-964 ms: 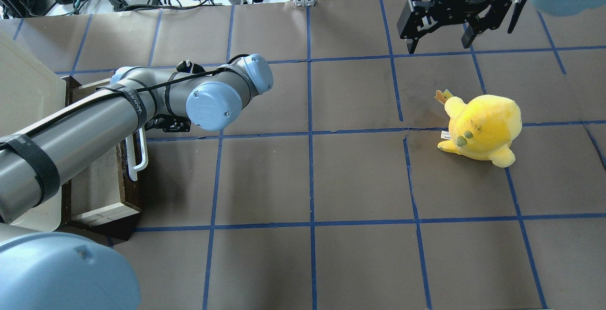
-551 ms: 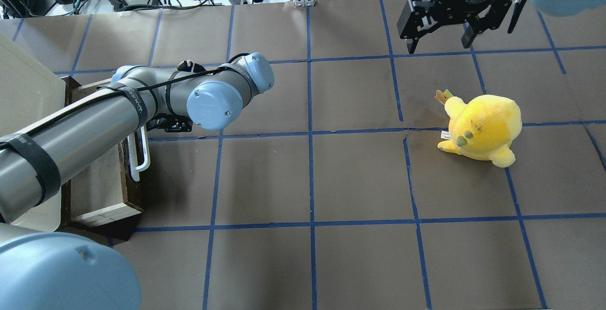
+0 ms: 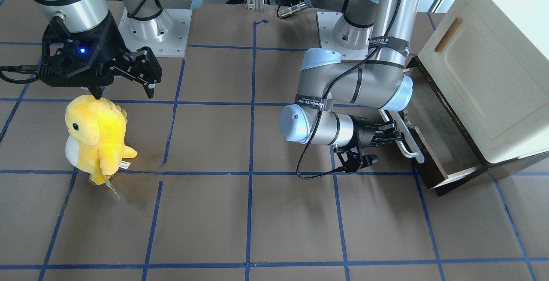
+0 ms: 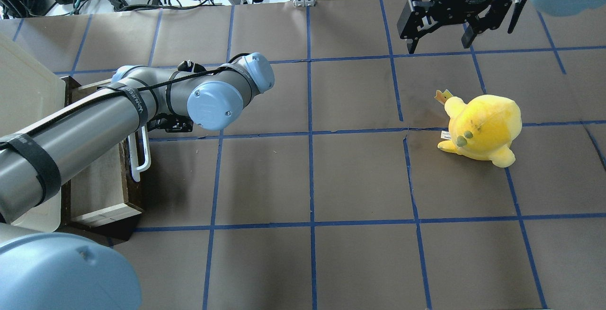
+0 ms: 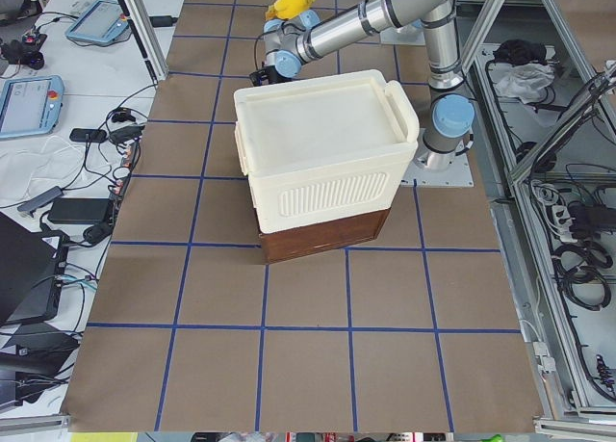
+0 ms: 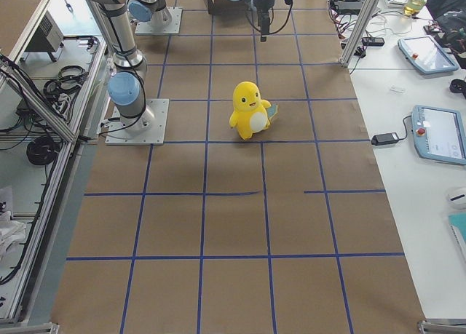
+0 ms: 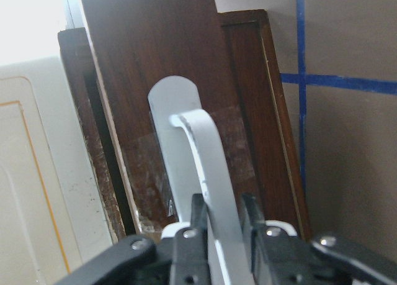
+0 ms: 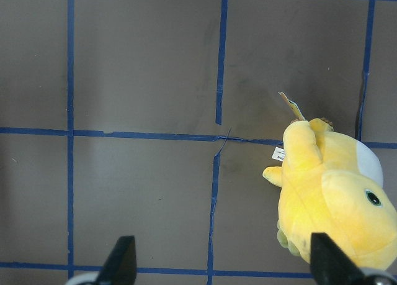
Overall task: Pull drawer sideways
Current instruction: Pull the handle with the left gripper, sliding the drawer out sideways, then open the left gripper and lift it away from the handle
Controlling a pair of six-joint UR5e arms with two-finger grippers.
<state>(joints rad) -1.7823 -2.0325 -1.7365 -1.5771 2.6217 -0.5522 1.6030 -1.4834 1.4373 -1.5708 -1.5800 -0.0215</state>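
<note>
The dark-brown drawer (image 3: pixel 444 143) stands partly pulled out from under the cream cabinet (image 3: pixel 484 71). Its white bar handle (image 3: pixel 408 140) faces the table's middle. My left gripper (image 3: pixel 388 137) is shut on this handle. In the left wrist view the fingers (image 7: pixel 197 212) clamp the white handle (image 7: pixel 201 161) against the brown drawer front (image 7: pixel 155 67). From overhead the drawer (image 4: pixel 102 184) and handle (image 4: pixel 142 156) lie at the left edge, and my left arm hides the gripper. My right gripper (image 4: pixel 439 45) is open and empty, hovering far off at the back right.
A yellow plush toy (image 4: pixel 483 128) stands on the right half of the table, just below my right gripper (image 3: pixel 123 92); it also shows in the right wrist view (image 8: pixel 329 192). The cabinet's door has a small brown wooden handle (image 3: pixel 448 34). Brown paper with blue tape lines covers the table.
My left arm has shifted slightly toward the table's middle, and the drawer has come out a little further with it. The right arm and the plush toy have not moved.
</note>
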